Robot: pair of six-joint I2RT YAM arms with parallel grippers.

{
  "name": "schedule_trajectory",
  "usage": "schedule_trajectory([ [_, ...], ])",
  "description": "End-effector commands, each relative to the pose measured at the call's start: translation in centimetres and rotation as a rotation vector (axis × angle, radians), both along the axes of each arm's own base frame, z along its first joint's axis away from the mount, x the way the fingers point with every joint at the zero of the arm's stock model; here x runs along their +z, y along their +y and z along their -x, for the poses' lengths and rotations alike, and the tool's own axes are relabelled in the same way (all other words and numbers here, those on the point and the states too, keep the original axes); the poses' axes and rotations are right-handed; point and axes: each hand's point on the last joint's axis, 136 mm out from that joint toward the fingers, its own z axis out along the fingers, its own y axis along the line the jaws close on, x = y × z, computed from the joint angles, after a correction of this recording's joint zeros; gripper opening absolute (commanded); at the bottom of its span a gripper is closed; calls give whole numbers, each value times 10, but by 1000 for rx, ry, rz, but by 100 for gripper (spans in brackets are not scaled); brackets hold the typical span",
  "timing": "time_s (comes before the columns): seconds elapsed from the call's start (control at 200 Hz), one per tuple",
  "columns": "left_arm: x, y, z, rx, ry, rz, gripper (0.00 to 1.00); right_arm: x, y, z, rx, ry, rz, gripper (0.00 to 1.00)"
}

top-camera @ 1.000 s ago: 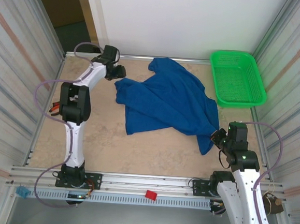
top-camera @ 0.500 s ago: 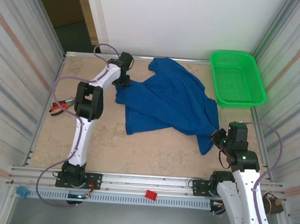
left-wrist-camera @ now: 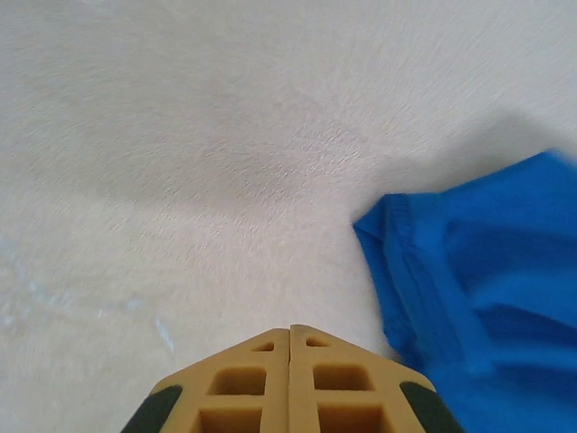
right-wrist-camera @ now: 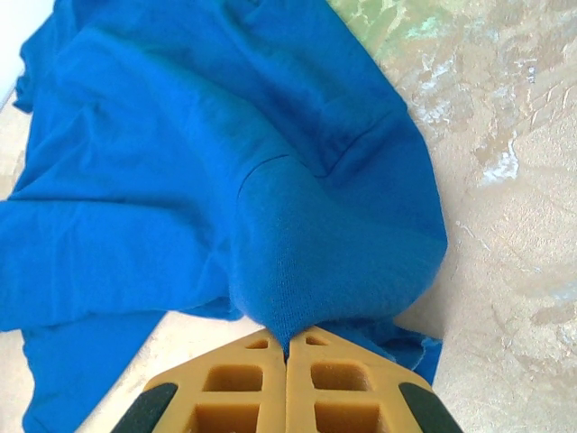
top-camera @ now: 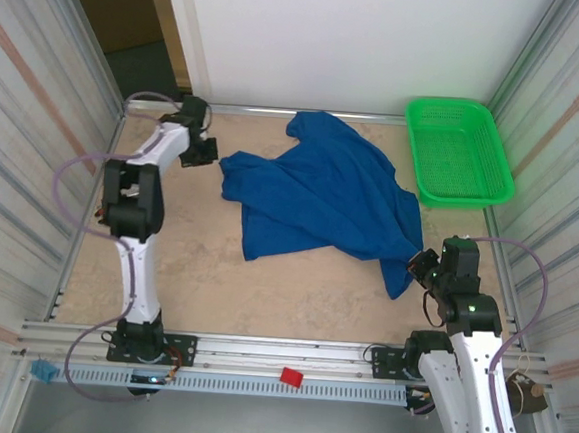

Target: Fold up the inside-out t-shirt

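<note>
Top external: the inside-out t-shirt (top-camera: 321,194) lies crumpled mid-table, near the green basket (top-camera: 460,150). The left gripper (top-camera: 202,152), at the shirt's left edge half a second ago, has drawn back leftward and is now apart from the cloth.

Left wrist: its fingers (left-wrist-camera: 243,388) are pressed together on nothing, with the blue hem just to the right.

Right wrist: the right gripper (right-wrist-camera: 287,347) stays pinched on a shirt fold.

No text, label, brand, number or sign can be read in any view. The inside-out t-shirt (top-camera: 321,194) shows plain blue cloth, and the green basket (top-camera: 492,187) plain mesh.
</note>
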Motion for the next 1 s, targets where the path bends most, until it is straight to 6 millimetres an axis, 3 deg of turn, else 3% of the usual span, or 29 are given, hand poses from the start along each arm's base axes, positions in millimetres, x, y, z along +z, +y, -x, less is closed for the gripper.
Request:
schedule_trajectory([
  [0.0,85,-15,-27,55,-281,349,0,6,-5,2,-14,-14,25,0],
  [0.08,88,-27,-28,-9,-253,339,0,6,-5,2,-13,-13,24,0],
  [0.185,65,-44,-23,-94,-149,186,34,4,-5,2,-15,-10,24,0],
  [0.215,63,-47,-22,-109,-138,143,41,4,-5,3,-15,-8,23,0],
  [0.235,48,-49,-23,-111,-105,114,43,4,-5,3,-14,-9,23,0],
  [0.466,-8,-46,-16,-49,74,-35,50,5,-6,2,-16,-9,28,0],
  [0.651,-29,-44,-15,-32,117,-51,54,3,-4,-1,-14,-7,20,0],
  [0.767,-37,-39,-15,-18,135,-73,47,4,-4,-2,-12,-9,21,0],
  [0.912,-41,-33,-15,0,142,-73,1,4,-5,-2,-14,-11,23,0],
  [0.997,-29,-32,-17,-5,110,-78,0,6,-7,-1,-21,-14,30,0],
])
